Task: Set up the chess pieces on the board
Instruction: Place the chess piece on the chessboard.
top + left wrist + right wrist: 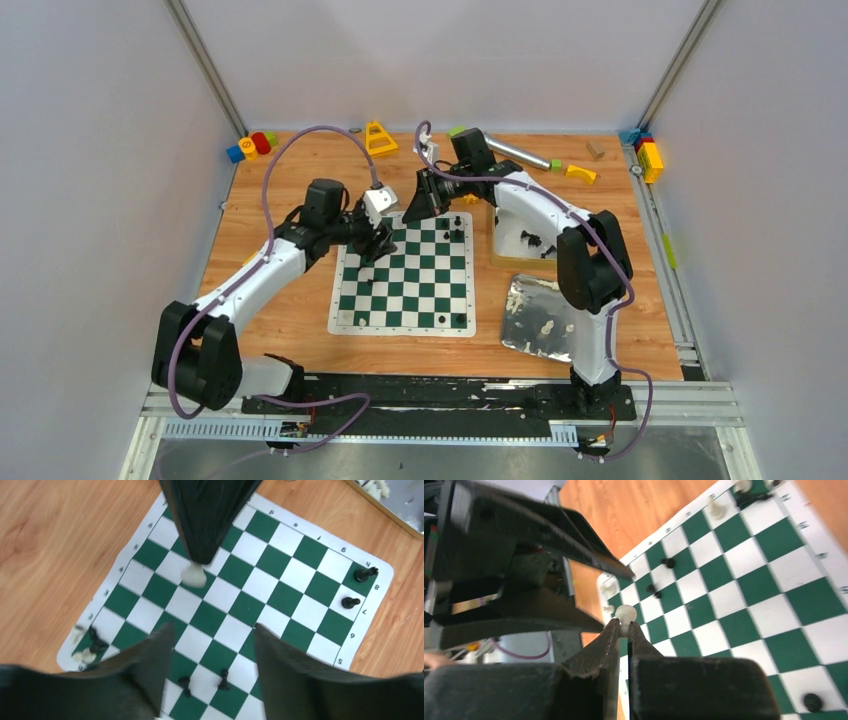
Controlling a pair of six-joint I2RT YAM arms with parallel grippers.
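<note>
At the lower right of the top view, a crumpled metal tin [540,315] lies on the wooden surface [270,300] with a few white pieces in it. Just left of it, mid-frame, the board [405,285] lies flat, with two black pieces [449,319] at its near right corner.

The left end effector [212,630] hangs over the board's far left part, its fingers spread wide and holding nothing. In the left wrist view, a small cluster of white and black figures [86,647] sits at the board corner in the lower left of the frame.

The right end effector [624,627] comes in from the far side, its fingers pinched narrow on a white pawn [625,613]. The pawn is high over the board's far left squares, well clear of them.

Farther back, right of the board, a tray [520,240] holds dark pieces. Toy blocks [380,138] lie along the far edge.
</note>
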